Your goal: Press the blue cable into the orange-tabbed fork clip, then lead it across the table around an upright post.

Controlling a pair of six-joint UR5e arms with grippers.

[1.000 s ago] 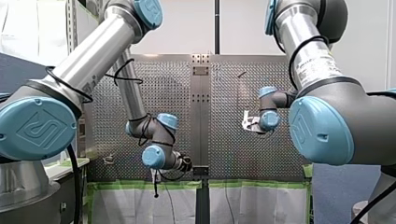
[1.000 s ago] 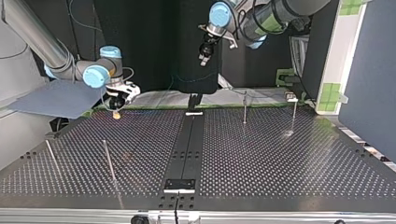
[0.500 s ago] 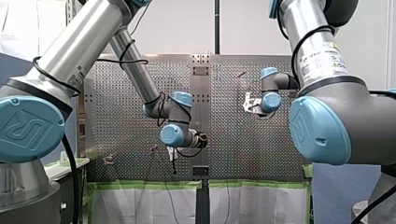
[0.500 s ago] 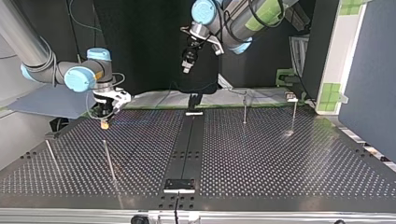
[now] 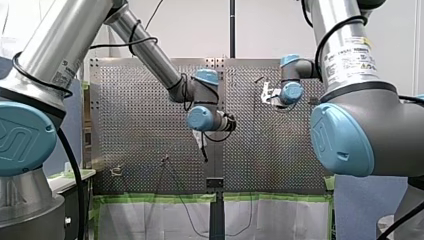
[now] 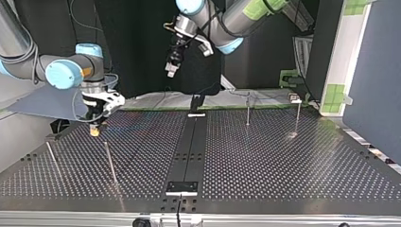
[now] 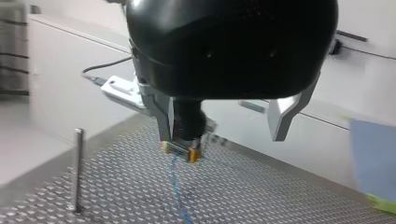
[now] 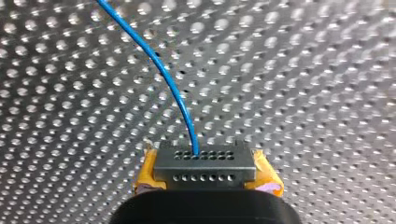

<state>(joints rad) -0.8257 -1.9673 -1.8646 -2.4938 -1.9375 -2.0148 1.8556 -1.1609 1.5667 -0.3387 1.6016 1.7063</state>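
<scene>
In the right wrist view my right gripper [image 8: 205,164], with yellow pads [image 8: 145,173], is shut on a small grey block with the thin blue cable [image 8: 173,88] running out of it. The cable curves away from it over the perforated table [image 8: 303,84]. The top view shows this gripper [image 6: 95,129] low over the table at the far left, near an upright post [image 6: 109,163]. My left gripper [image 7: 219,135] hangs high above the table with its metal fingers [image 7: 279,120] open and nothing between them. Ahead of it I see my right gripper [image 7: 183,150] and the blue cable [image 7: 174,186]. In the top view my left gripper [image 6: 170,70] is up at the middle.
More upright posts stand at the top view's left edge [image 6: 52,158] and at its far right [image 6: 247,111], [image 6: 297,118]. A small clip fixture [image 6: 295,99] sits at the far right edge. A black rail [image 6: 189,146] runs down the table's middle.
My left arm has risen and swung toward the top view's left. My right gripper has carried the cable toward that view's left and a little nearer the camera.
</scene>
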